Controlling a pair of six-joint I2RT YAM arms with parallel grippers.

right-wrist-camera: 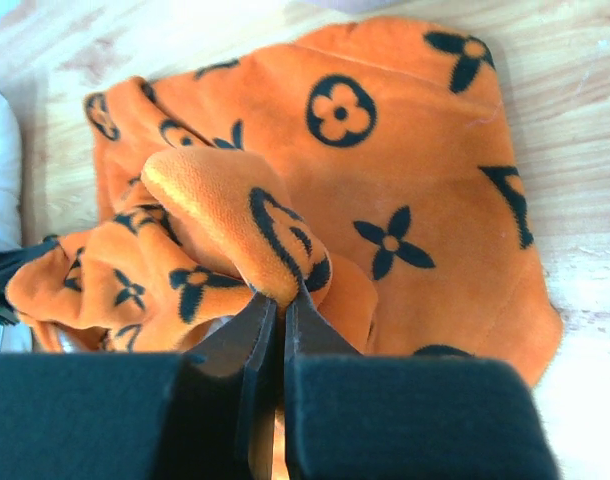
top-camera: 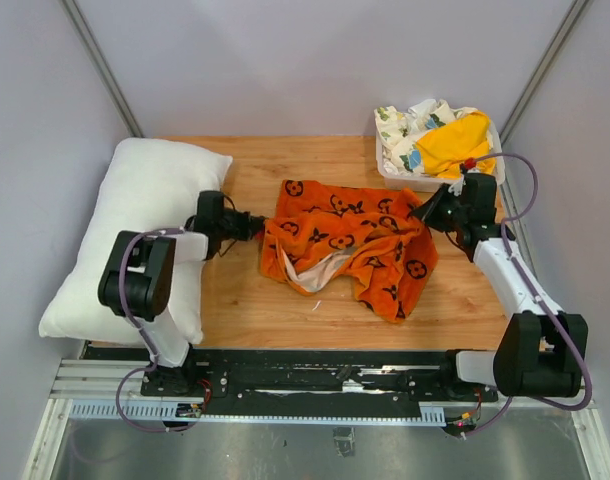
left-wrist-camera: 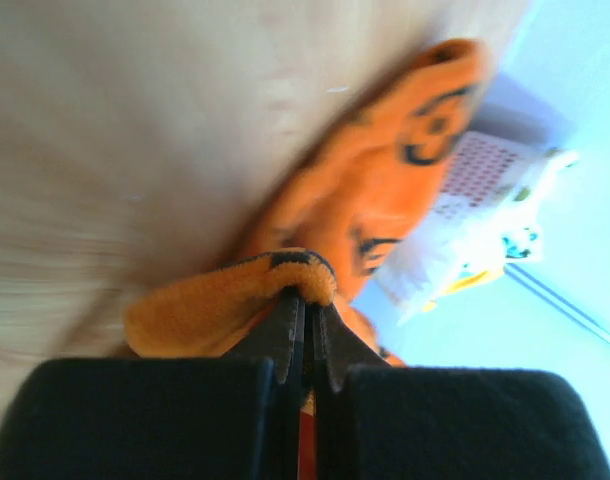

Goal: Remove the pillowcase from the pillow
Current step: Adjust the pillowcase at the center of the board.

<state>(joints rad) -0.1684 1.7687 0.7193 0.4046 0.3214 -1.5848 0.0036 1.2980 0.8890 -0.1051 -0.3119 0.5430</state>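
Orange plush fabric printed with black flower and circle motifs, the pillowcase (top-camera: 350, 245) lies crumpled on the wooden table (top-camera: 255, 310). The big plump white pillow (top-camera: 145, 190) sits wholly outside it, just off its left side, so you can judge the stripping as good as done. Your left gripper (left-wrist-camera: 307, 300) has its fingers clamped on a fold of the case's left hem, and your right gripper (right-wrist-camera: 278, 300) is clamped on a bunched ridge at the case's right edge, probably to hold the cloth spread between two grips. Beyond the case's far right corner a white plastic basket (top-camera: 387, 168) holds other cloths. Pale material shows in the case's near opening; you cannot tell whether it is lining. The left wrist view is blurred, and the left arm hides part of the pillow.
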